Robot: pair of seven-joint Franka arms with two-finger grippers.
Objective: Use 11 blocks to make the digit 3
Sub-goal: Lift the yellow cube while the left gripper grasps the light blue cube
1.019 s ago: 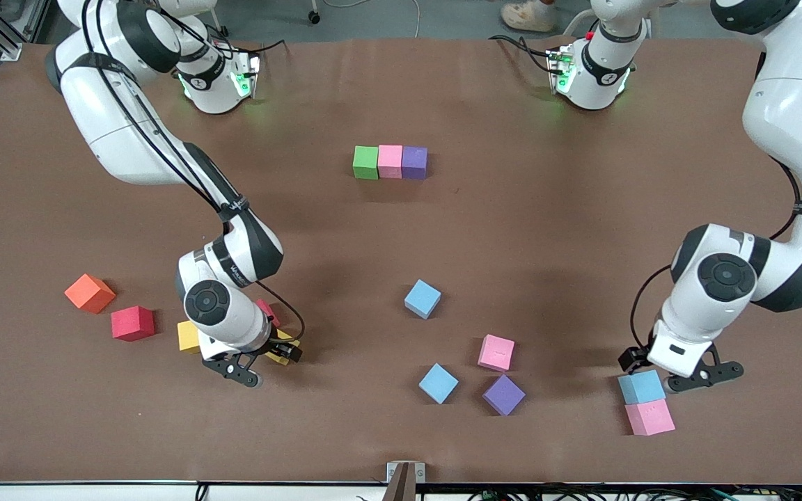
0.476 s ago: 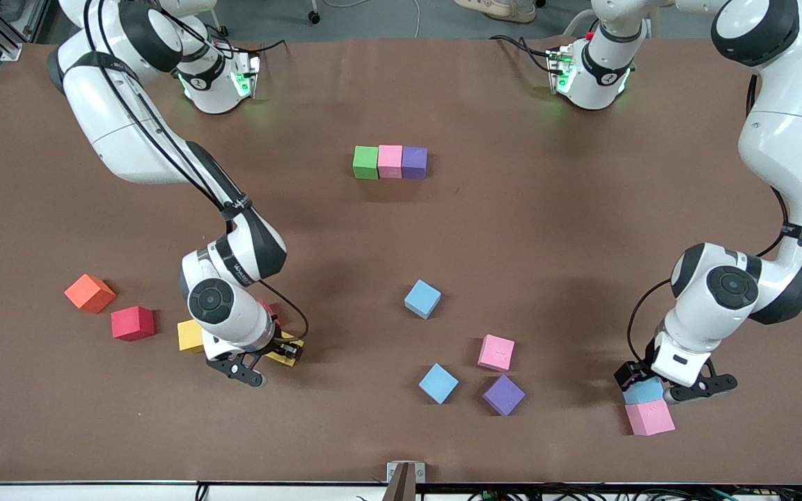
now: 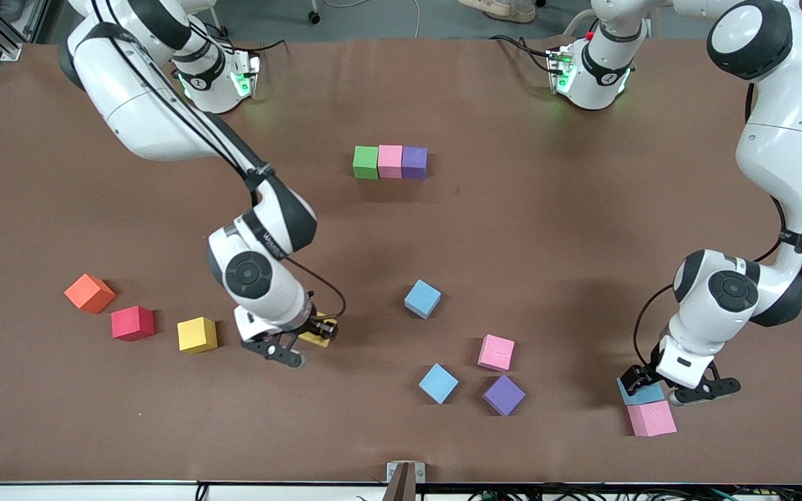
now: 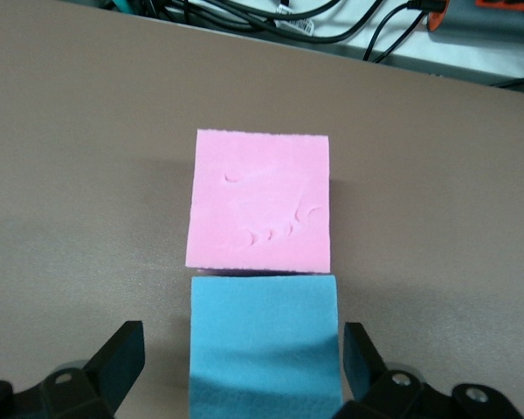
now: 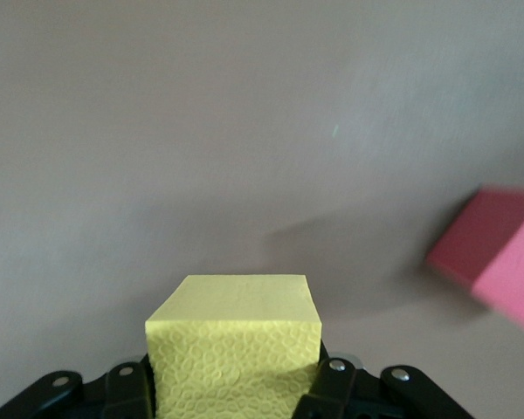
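right gripper (image 3: 301, 348): clenched on yellow block (image 5: 234, 345), above table (image 3: 547, 229)
left gripper (image 3: 665, 390): released, straddling light blue block (image 4: 264, 345) touching pink block (image 4: 260, 201)

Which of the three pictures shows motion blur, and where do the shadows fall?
Right wrist view: the red block is smeared, while the held yellow block is sharp. Left wrist view: sharp, a shadow band across the light blue block. Front view: even light, soft shadows under both arms on the table.

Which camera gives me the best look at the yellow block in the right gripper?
The right wrist view: the yellow block sits at its bottom edge, clamped in the right gripper. The front view shows only a sliver beside the wrist. The left wrist view misses it.
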